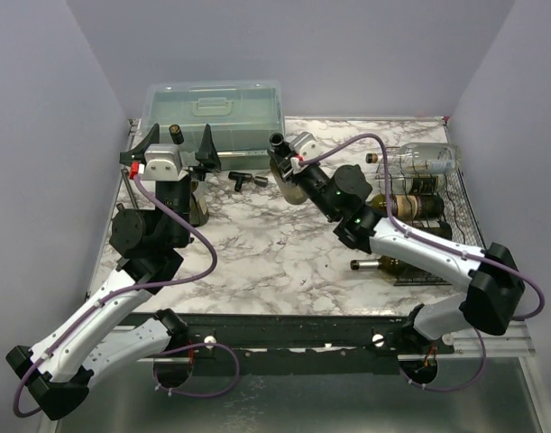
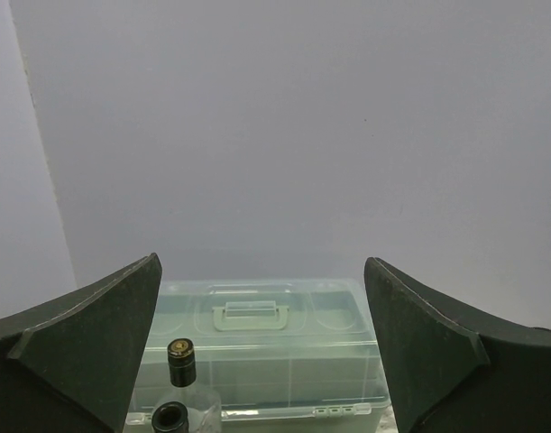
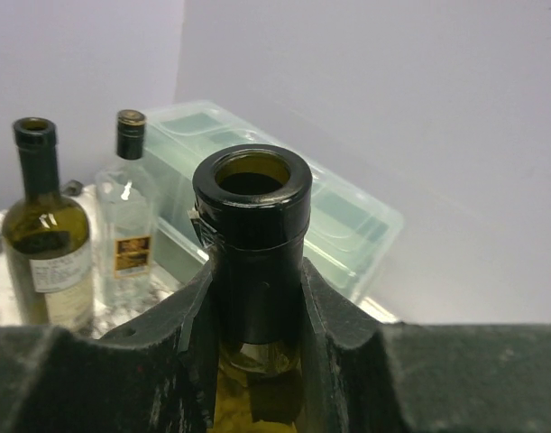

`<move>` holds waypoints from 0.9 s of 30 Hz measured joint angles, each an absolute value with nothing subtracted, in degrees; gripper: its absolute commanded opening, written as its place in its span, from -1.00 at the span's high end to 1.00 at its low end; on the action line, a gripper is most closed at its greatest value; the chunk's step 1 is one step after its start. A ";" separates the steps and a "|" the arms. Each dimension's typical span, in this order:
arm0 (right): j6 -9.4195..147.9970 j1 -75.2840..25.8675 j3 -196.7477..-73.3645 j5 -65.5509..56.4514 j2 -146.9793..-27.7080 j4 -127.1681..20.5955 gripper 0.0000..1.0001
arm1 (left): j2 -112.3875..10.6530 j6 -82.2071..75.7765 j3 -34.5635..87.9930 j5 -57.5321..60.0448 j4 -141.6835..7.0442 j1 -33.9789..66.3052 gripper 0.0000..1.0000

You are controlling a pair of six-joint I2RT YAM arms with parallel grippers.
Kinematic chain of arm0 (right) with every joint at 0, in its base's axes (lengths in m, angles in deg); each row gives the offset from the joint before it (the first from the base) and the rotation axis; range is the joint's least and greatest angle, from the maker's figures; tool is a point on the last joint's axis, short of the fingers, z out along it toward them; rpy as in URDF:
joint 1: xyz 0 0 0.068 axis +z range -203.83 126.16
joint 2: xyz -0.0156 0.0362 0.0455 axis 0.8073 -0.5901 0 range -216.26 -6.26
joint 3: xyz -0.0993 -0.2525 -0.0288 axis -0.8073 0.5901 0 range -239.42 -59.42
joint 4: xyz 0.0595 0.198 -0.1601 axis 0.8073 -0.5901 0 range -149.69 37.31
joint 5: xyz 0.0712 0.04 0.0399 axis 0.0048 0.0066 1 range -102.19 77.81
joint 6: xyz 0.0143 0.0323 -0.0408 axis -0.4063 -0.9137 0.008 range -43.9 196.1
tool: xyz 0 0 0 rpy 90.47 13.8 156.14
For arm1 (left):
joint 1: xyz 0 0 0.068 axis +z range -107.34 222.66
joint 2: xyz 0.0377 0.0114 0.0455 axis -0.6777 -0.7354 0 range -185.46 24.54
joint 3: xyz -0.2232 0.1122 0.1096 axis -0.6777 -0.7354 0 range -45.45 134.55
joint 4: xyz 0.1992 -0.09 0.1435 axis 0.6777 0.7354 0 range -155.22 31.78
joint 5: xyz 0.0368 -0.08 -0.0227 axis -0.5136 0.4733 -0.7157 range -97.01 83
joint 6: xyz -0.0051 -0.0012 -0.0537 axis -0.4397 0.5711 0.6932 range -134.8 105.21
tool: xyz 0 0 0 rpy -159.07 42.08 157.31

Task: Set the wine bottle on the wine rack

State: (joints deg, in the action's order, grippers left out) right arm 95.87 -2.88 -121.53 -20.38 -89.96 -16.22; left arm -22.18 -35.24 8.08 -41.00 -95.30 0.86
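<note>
Right tool (image 1: pixel 287 162) clenched on wine bottle (image 3: pixel 252 194) neck; bottle near upright at mid desk (image 1: pixel 257 257). We note wine rack (image 1: pixel 437 216) lies to its right, racked bottles (image 1: pixel 419 162) lying sideways. Left tool (image 2: pixel 261 298) released, farther off.

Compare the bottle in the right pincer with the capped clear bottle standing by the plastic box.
Glass: the wine bottle is dark green; the clear bottle is see-through.
Mouth: the wine bottle is open, uncorked; the clear bottle wears a dark cap.
Hold: the right pincer clamps the wine bottle at its neck; the clear bottle stands free.
Both are narrow-necked glass bottles.
</note>
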 measured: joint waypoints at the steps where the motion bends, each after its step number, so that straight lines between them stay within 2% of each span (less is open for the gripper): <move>1: 96.92 -2.88 -121.59 -21.01 -88.81 -17.75 0.99 | -22.11 -35.29 8.08 -41.00 -95.30 0.75 -0.91; 10: 107.92 -2.88 -123.93 -29.08 -78.93 -32.88 0.99 | -21.63 -35.96 7.84 -41.03 -95.72 -0.25 -0.91; 19: 119.35 -2.90 -122.12 -38.82 -71.06 -40.59 0.99 | -21.59 -36.25 7.54 -41.03 -95.91 -1.11 -0.90; 27: 129.97 -3.07 -120.24 -49.29 -71.67 -44.79 0.99 | -21.59 -36.25 7.54 -41.03 -95.91 -1.61 -0.90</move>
